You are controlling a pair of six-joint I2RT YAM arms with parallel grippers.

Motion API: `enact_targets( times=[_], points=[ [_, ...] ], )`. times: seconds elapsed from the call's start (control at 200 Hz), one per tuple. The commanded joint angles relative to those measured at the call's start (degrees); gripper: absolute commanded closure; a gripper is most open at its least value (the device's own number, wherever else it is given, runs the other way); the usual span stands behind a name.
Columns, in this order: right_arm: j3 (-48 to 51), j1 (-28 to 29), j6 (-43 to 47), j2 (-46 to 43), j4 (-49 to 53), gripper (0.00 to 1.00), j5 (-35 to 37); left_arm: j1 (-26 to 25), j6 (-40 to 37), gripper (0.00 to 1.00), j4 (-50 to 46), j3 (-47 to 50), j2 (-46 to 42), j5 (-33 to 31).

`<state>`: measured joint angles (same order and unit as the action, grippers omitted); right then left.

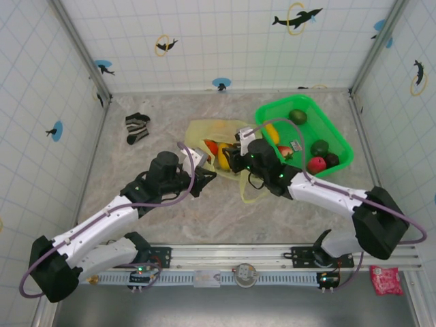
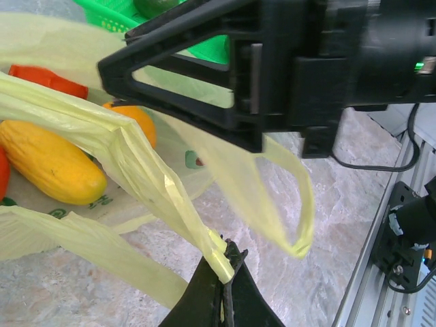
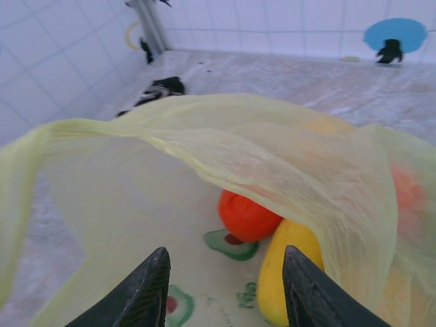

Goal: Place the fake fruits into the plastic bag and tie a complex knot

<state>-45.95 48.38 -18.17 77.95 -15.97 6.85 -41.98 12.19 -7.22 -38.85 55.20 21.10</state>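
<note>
My left pincer (image 2: 221,269) is clamped together on a bunched strip of the plastic bag (image 1: 201,131) near its rim, drawing that edge taut and high over the table (image 1: 225,221). My right pincer (image 3: 225,286) stands with its fingers apart at the bag's mouth, nothing between them, the upper film draped just above.

Some of the fake fruits (image 3: 248,214) lie inside the bag: a yellow one (image 2: 51,163), an orange one (image 2: 133,119) and a red one (image 2: 48,80). More sit in the green basket (image 1: 335,126) beside the bag.

The film looks thin, limp and slippery, apt to tear or slide out under a hard tug. I judge it best held where it bunches ropelike, as at the free handle loop (image 2: 296,218). The fruits look light, hard and glossy, likely to roll, so I would take each across its middle.
</note>
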Motion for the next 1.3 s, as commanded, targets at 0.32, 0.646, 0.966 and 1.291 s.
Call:
enact_targets(
  times=[0.32, 0.646, 0.966, 1.291],
  points=[
    [8.5, -2.8, -5.2, -16.8, -2.8, 0.52, -4.5, -0.4, -2.3, 1.00, 0.6, -2.5, 1.0, 2.6],
    [0.0, -23.7, -8.3, -13.2, 21.5, 0.44, -1.6, -0.4, -3.5, 1.00, 2.5, -1.2, 0.6, 3.5],
    [-9.3, -35.2, -8.5, -0.7, 34.1, 0.36, -4.4, -0.7, -2.9, 1.00, 4.7, 2.5, 0.0, 2.1],
    [-21.0, -37.2, -7.4, 14.6, 45.7, 0.32, -5.2, -1.0, -2.0, 1.00, 6.8, 4.7, -0.4, 2.8]
  ],
)
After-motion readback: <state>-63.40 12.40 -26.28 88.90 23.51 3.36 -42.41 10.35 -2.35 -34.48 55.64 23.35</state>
